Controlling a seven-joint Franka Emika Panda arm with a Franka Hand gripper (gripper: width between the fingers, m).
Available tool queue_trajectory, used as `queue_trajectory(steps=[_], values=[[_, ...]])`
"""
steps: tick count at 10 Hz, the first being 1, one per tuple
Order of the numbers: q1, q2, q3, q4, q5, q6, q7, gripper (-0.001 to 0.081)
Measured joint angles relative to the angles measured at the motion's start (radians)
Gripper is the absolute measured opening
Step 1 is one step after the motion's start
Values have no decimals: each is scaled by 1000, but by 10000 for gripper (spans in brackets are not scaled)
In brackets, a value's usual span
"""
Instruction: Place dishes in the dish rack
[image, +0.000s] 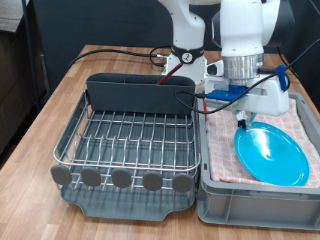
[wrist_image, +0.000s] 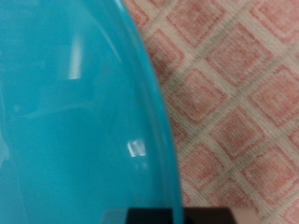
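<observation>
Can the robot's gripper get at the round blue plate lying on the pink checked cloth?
Probably yes. The gripper hangs right at the round blue plate's rim, with nothing between them, and nothing lies on the plate.

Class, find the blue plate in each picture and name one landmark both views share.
Exterior view: the blue plate lies in the bin at lower right, under the gripper.
Wrist view: it fills the picture's left half.
Shared landmark: the pink checked cloth beneath it.

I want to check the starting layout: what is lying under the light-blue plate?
The plate lies on pink checked cloth lining the grey bin. Anything beneath the plate's middle is hidden.
</observation>
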Motion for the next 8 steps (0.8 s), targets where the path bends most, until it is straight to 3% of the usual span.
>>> queue_trajectory(steps=[5, 8], values=[[17, -108, -66, 16, -329, -202, 276, 19], [12, -211, -73, 49, -404, -467, 289, 19]])
